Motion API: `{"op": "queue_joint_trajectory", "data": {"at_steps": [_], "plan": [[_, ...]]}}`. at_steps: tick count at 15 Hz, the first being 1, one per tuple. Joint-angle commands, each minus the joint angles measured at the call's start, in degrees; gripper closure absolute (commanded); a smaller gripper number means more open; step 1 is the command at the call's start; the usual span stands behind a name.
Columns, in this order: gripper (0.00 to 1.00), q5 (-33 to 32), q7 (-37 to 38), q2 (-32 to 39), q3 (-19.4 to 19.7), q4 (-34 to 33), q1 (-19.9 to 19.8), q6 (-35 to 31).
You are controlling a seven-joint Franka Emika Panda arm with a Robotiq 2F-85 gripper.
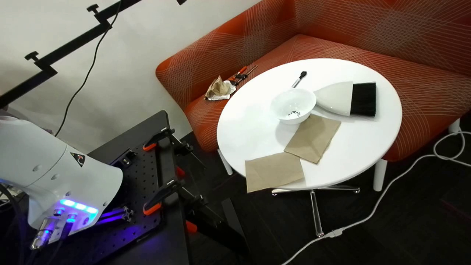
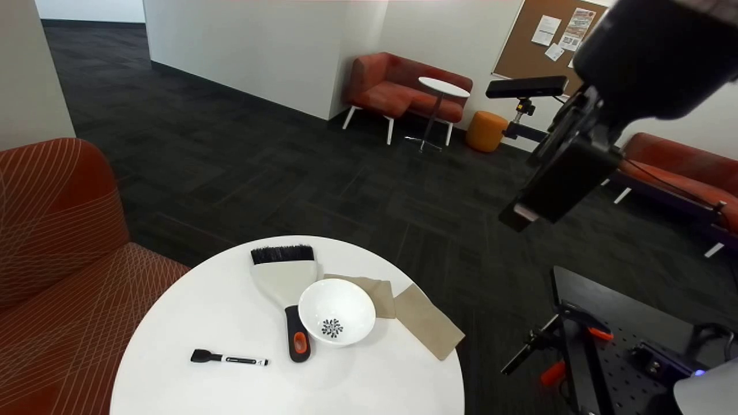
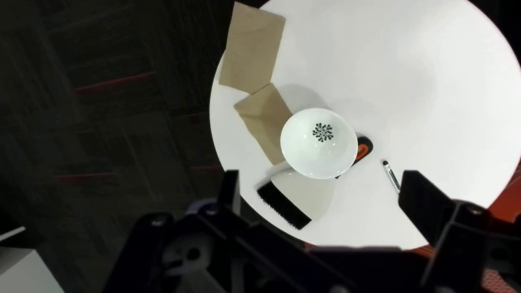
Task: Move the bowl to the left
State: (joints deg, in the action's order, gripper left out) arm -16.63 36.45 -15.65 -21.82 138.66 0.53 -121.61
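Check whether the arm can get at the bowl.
Likely yes: the gripper is open and nothing covers the bowl from above, though the brush by its rim may crowd a low grasp.

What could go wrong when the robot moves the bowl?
The bowl covers part of the brush in the wrist view, so moving it might knock the brush. One tan napkin pokes past the edge of the table, so a bump could drop it. The bowl looks shiny and smooth, so it might slip from the gripper.
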Motion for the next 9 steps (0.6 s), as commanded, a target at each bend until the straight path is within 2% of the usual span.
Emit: {"op": "queue_joint_trajectory", "data": {"at_steps": [1, 4, 9], "plan": [[0.0, -5.7, 3.4, 7.6, 1.1, -1.5, 1.4, -3.8], [0.0, -11.5, 6.8, 13.8, 2.8, -1.8, 2.3, -8.9], [0.0, -18.5, 10.4, 23.5, 8.0, -4.2, 5.7, -16.7]]}}
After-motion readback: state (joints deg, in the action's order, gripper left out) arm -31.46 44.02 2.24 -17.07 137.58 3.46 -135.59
